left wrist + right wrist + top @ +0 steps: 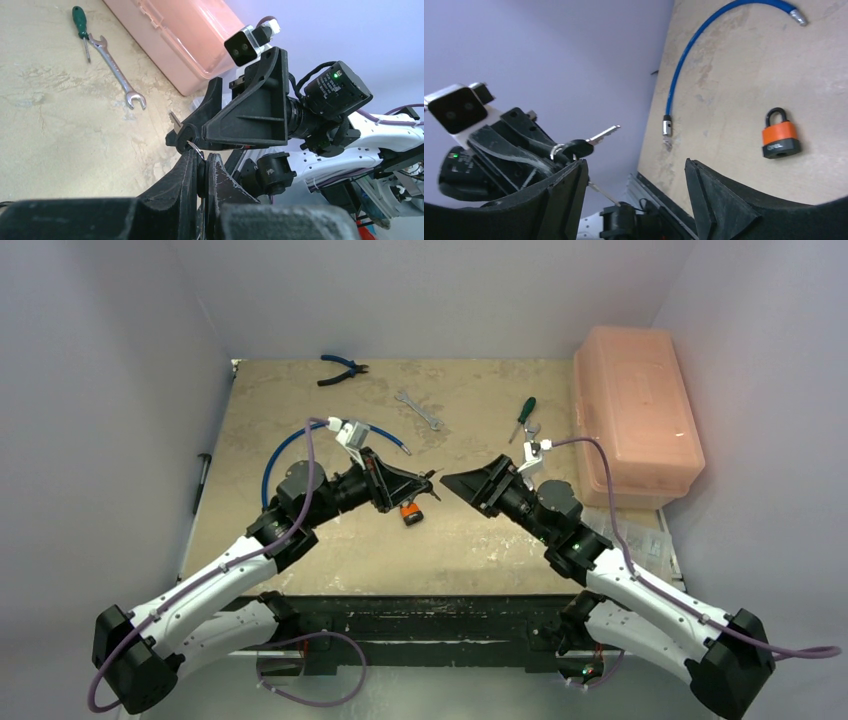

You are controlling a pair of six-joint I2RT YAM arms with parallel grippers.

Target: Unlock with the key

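Note:
My left gripper (428,483) is shut on the black head of a key in a small bunch (202,167) and holds it above the table. A second key (600,135), with a black head and a silver blade, hangs from the ring and sticks out past the fingertips; it also shows in the left wrist view (176,124). My right gripper (458,483) faces the left one, open wide (635,167), with its near finger (569,182) just under the keys. The orange padlock (411,512) lies on the table below both grippers and shows in the right wrist view (780,135).
A blue cable (290,445) curves beside the left arm. A pink plastic box (635,415) stands at the right edge. A green screwdriver (523,416), a wrench (418,410) and blue pliers (342,368) lie at the back.

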